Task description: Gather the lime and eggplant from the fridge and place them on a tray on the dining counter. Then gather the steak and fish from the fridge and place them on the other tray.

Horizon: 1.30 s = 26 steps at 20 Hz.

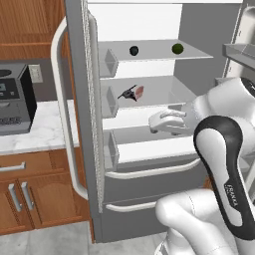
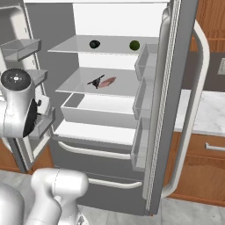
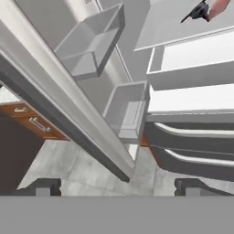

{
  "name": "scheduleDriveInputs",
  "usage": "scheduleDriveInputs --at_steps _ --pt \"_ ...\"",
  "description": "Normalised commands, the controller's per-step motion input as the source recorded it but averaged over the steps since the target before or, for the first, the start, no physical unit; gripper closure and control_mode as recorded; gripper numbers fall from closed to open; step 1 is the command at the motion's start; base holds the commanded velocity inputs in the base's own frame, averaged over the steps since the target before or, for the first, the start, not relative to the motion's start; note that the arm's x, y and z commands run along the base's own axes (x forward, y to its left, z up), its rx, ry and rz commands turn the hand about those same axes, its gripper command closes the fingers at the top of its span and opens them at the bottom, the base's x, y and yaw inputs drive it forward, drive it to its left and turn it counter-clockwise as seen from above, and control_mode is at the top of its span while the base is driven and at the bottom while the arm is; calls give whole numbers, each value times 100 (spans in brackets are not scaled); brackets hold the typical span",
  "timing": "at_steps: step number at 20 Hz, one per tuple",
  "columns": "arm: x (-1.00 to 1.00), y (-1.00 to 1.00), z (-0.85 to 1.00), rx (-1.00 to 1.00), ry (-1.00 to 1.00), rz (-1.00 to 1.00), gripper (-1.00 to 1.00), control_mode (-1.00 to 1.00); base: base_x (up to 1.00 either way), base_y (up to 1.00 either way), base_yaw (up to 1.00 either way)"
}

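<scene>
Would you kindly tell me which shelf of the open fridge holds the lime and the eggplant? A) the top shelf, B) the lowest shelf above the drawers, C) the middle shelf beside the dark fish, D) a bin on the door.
A: the lime and the eggplant both sit on the top shelf of the fridge, set apart from each other, above the shelf with the fish and steak.

Open fridge [image 2: 88, 115] doors flank clear access to shelves.
</scene>
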Motion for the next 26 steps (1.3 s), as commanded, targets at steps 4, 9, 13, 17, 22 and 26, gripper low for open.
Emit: scheduleDriveInputs --at_steps 4,9,13,17,22,26 --pt "-12 -63 0 -16 3 -28 -100 -100 0 0 0" --pt "-4 -60 0 -18 2 -26 -100 -100 0 0 0" --pt "0 -55 -4 -21 0 -6 -100 -100 0 0 0" --pt "12 -22 -6 -10 1 0 -100 -100 0 0 0" --pt "3 0 -2 0 0 2 -100 -100 0 0 0" --pt "25 0 -2 0 0 0 -100 -100 0 0 0"
